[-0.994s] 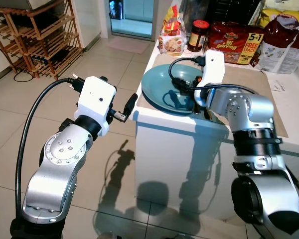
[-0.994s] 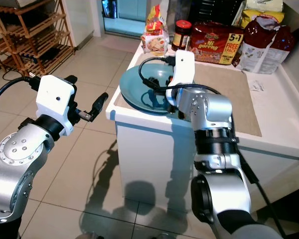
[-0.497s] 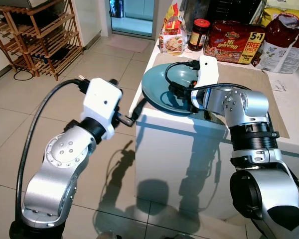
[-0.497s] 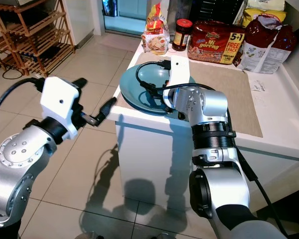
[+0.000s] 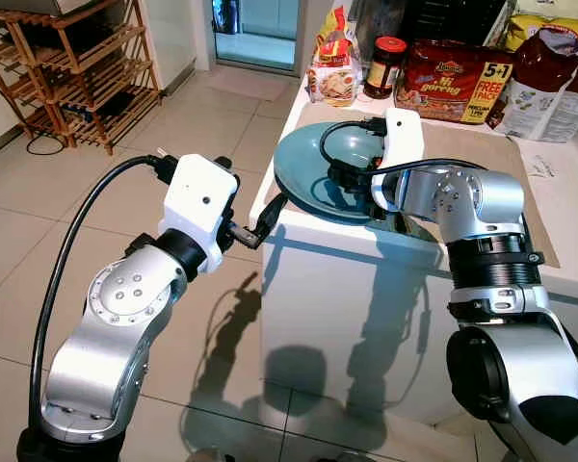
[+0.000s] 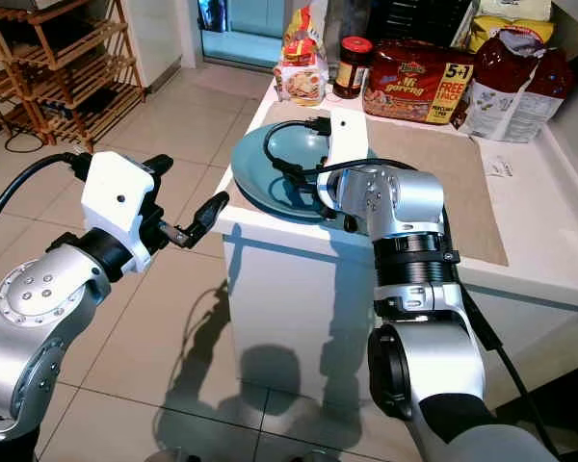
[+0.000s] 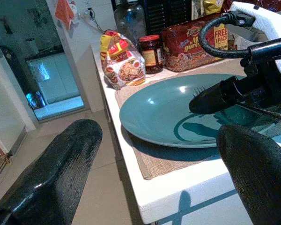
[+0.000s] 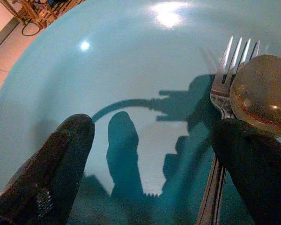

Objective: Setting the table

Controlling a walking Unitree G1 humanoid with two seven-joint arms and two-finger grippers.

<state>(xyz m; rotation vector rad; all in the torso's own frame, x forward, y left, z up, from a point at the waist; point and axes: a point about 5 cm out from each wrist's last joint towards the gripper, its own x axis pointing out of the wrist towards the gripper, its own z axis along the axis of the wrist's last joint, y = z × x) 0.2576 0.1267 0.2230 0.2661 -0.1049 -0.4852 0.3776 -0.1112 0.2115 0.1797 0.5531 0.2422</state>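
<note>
Counter (image 5: 347, 241): white, woven mat (image 5: 482, 154), teal plate (image 7: 168, 117) at the corner.
Floor (image 5: 96, 192): beige tiles, wooden rack (image 5: 67, 67).
Right gripper (image 8: 150, 159): fingers apart over plate, beside fork (image 8: 225, 93).
Left gripper (image 5: 265, 217): fingers apart, by counter's edge.

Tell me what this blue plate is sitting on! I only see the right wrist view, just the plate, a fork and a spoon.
Observer: The plate lies on a beige placemat at the corner of a white counter.
Operator: Where is my other hand?
Observer: The left hand is open, out beside the counter's corner, aimed at the plate's rim and not on the plate.
Operator: Is there any food around?
Observer: A red-lidded jar and snack packets stand at the back of the counter.
</note>
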